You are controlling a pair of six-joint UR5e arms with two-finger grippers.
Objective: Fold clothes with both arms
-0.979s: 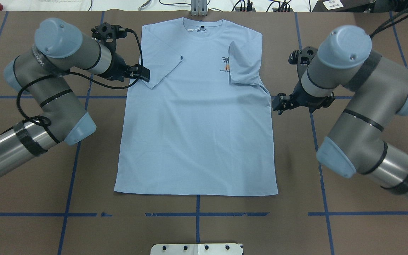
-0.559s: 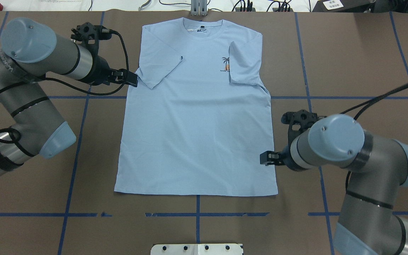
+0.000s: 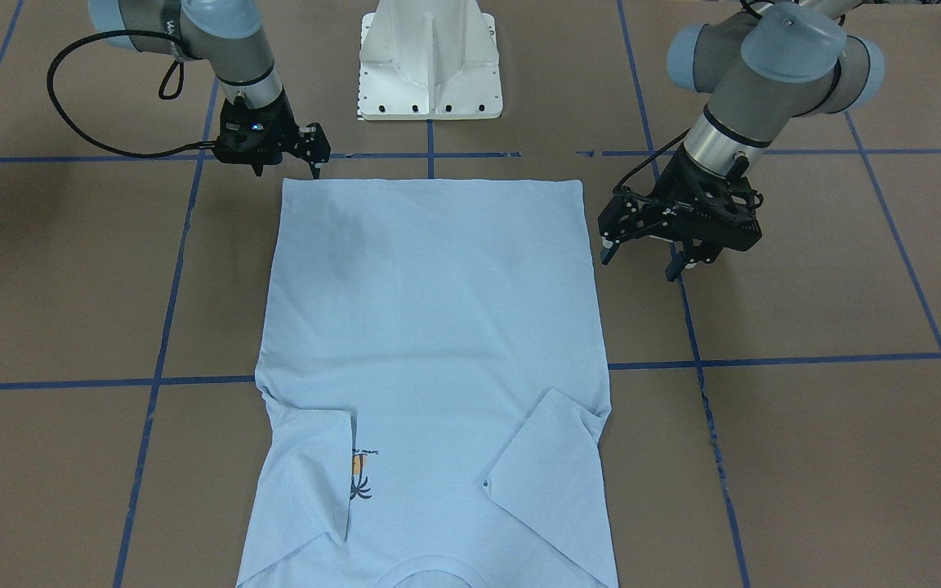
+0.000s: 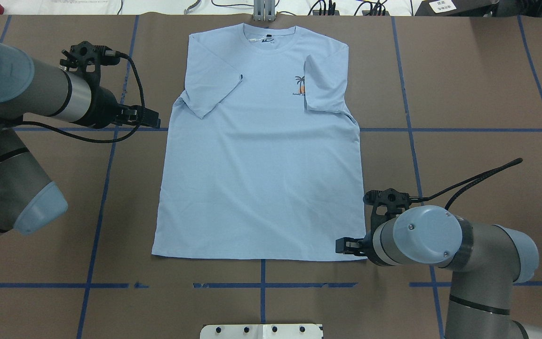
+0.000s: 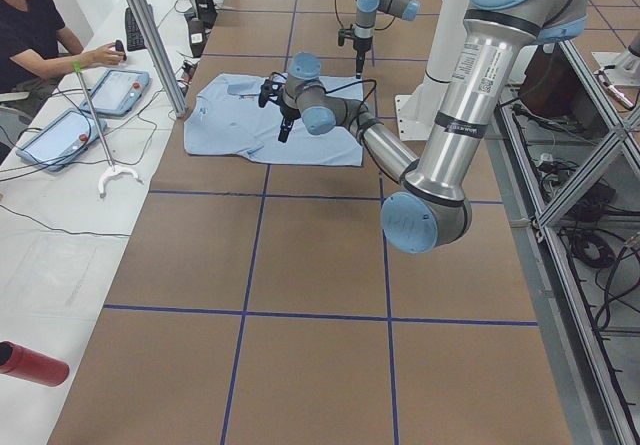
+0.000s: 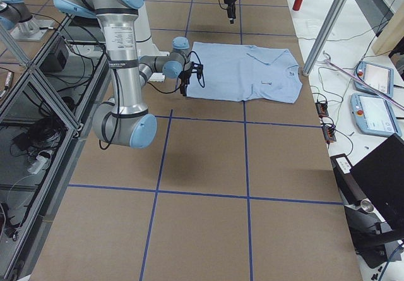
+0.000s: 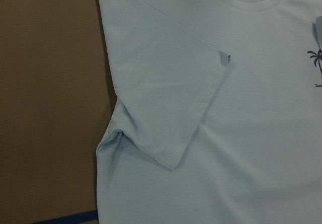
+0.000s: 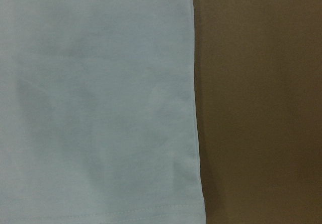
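Brown paper covers the table (image 4: 478, 84), which is ruled into squares by blue tape. A pale light-blue T-shirt (image 4: 261, 179) lies flat and face-up at its centre, neckline away from the robot, both short sleeves folded in over the chest. The left arm (image 4: 26, 96) reaches in level with the folded sleeve; the right arm (image 4: 445, 240) reaches in at the hem. The left gripper (image 3: 640, 260) hangs just beside the shirt's side edge, clear of the fabric, fingers spread. The right gripper (image 3: 287, 167) sits at the hem corner, fingers likewise spread; contact with the cloth cannot be told. A small orange-and-black palm print (image 4: 300, 85) marks the chest, partly overlapped by a sleeve.
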